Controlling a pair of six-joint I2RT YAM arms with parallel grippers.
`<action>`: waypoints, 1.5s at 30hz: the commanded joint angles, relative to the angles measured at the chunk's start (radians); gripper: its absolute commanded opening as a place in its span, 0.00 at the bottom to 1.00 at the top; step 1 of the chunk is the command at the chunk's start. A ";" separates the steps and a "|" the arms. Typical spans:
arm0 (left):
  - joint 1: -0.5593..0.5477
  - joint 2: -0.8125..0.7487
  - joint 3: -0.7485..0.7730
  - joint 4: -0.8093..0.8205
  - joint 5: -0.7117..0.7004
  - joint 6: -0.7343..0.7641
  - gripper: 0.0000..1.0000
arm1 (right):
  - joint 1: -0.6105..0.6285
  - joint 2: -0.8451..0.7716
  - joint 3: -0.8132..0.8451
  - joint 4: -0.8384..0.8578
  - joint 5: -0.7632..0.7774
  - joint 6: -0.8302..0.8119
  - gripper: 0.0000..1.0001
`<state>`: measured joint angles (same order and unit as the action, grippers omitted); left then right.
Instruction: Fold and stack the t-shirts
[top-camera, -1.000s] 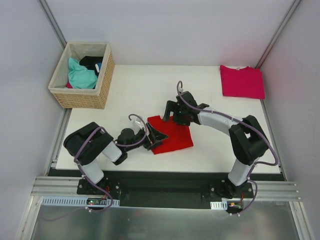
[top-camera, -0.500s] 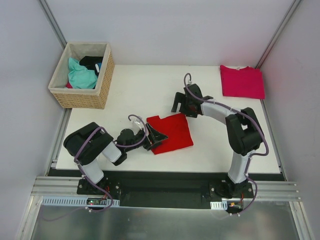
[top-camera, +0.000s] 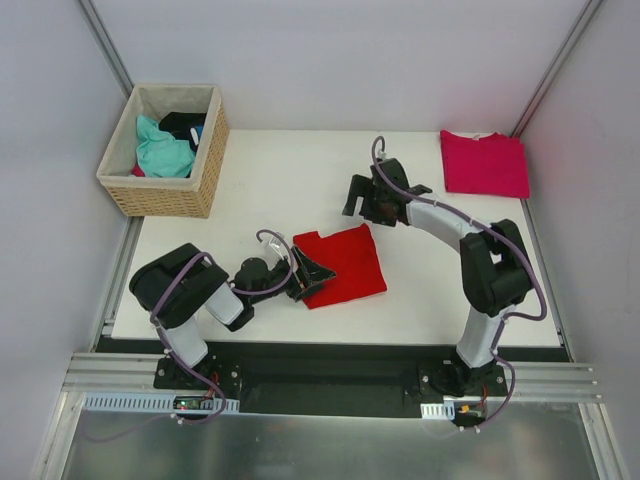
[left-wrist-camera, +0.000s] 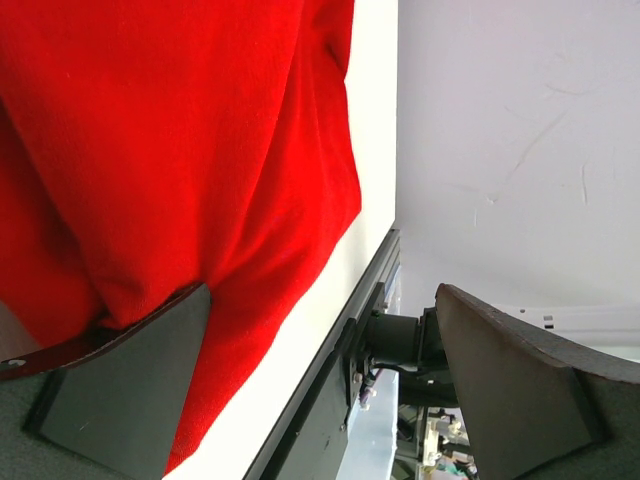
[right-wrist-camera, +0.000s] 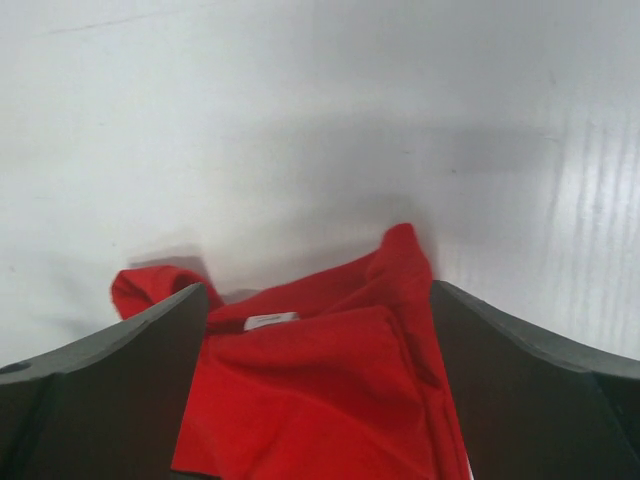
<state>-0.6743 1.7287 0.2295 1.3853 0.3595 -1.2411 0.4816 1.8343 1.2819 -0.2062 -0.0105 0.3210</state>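
— Left pincer (top-camera: 315, 280): state and position?
— Released, jaws spread wide and gripping nothing. It sits low on the desk (top-camera: 280, 180) at the left edge of the red t-shirt (top-camera: 345, 262). Its wrist view shows that edge lying between the fingers and against one of them, unclamped.

— Right pincer (top-camera: 357, 205)?
— Also released and empty. It hangs just beyond the red t-shirt's far edge, toward the right corner. Its camera looks down on that edge, where the white neck label (right-wrist-camera: 270, 320) shows.

— Lie of the red t-shirt?
— Folded to a near-square packet at mid-desk, toward the near side, with its edges slightly skewed to the desk's edge. It has no marked long axis. The arms bracket it, one at its left side and one at its far side.

— And the magenta t-shirt (top-camera: 484, 163)?
— Folded flat in the far right corner, well apart from the red one. The wicker basket (top-camera: 165, 195) stands in the opposite far corner with other cloth inside.

— Finding?
— In my judgement the stacking is not yet done. The red packet's path runs to the far right, so the right arm is nearer the destination. The left arm is already closer on the cloth.
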 joint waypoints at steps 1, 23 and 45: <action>-0.007 0.046 -0.019 -0.101 0.019 0.025 0.99 | 0.041 -0.053 0.069 -0.019 -0.032 0.000 0.97; -0.007 0.040 -0.015 -0.115 0.021 0.023 0.99 | 0.055 0.019 0.033 -0.018 0.062 -0.011 0.55; -0.007 0.077 0.002 -0.117 0.027 0.022 0.99 | -0.001 -0.013 -0.053 0.018 0.061 0.000 0.46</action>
<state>-0.6743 1.7596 0.2489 1.3907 0.3676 -1.2472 0.4774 1.8492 1.2373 -0.2104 0.0410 0.3229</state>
